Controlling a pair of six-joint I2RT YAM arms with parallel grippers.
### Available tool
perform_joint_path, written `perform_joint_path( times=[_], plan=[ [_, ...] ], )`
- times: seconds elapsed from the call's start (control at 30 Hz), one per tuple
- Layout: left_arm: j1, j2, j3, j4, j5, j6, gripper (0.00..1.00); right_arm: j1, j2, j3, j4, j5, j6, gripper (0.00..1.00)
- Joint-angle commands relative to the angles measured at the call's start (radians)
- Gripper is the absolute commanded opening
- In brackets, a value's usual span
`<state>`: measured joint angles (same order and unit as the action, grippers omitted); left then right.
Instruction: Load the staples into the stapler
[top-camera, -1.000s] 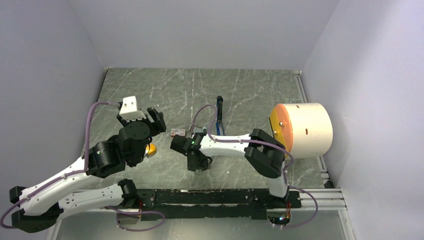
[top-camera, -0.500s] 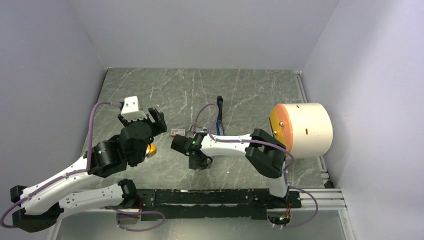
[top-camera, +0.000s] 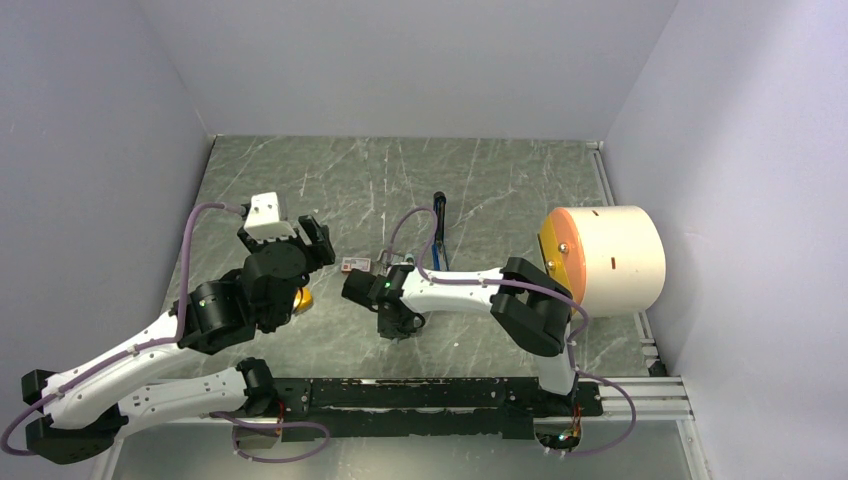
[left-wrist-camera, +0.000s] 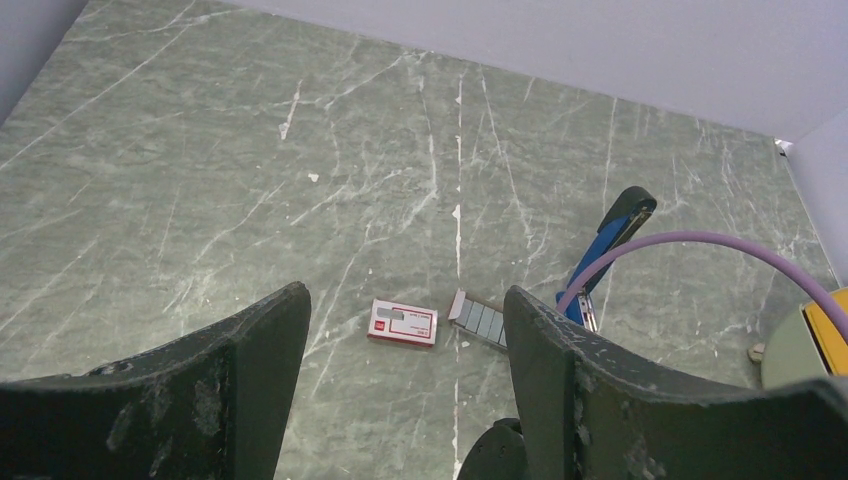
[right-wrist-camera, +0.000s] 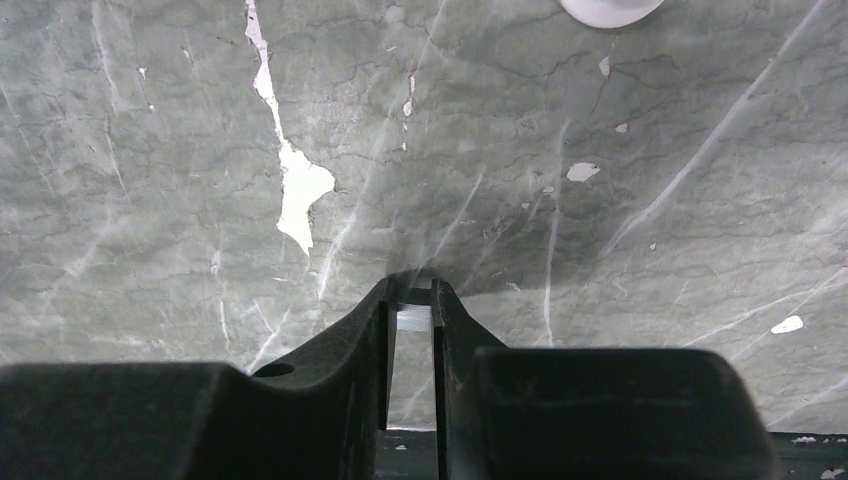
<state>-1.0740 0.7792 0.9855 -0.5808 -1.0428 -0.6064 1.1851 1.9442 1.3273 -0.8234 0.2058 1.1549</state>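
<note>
Low at centre, pinching the staples (right-wrist-camera: 413, 319) in the right tool (right-wrist-camera: 412, 292); holding the left tool (left-wrist-camera: 405, 296) agape, empty. Yet to reach and load the stapler (left-wrist-camera: 612, 238), upper right.

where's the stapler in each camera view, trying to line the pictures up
Top external: the stapler sits near the middle of the picture, running up and down.
Left wrist: the stapler is right of centre, slanting up to the right.
Right wrist: not in it.
Shared landmark: the red-and-white box, lying left of the stapler in the top external and left wrist views.
</note>
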Motion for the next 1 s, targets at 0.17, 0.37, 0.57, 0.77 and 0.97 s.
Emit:
perform_joint_path(
  times=[0.17, 0.37, 0.57, 0.77, 0.97],
  plan=[
    [0.001, 0.012, -0.012, -0.004, -0.012, -0.016, 0.75, 0.003, -0.066, 0.035, 0.030, 0.105, -0.080, 0.21],
    [0.000, 0.029, -0.005, -0.028, -0.041, -0.038, 0.75, -0.025, -0.148, 0.050, 0.057, 0.189, -0.178, 0.23],
    [0.000, 0.015, -0.038, -0.031, -0.065, -0.105, 0.75, -0.128, -0.267, -0.069, 0.193, 0.176, -0.267, 0.24],
    [0.001, 0.027, -0.063, 0.042, -0.039, -0.059, 0.75, -0.243, -0.337, -0.161, 0.340, 0.114, -0.427, 0.24],
    [0.019, 0.107, -0.045, 0.055, -0.004, -0.041, 0.76, -0.294, -0.297, -0.160, 0.390, 0.034, -0.605, 0.24]
  ],
)
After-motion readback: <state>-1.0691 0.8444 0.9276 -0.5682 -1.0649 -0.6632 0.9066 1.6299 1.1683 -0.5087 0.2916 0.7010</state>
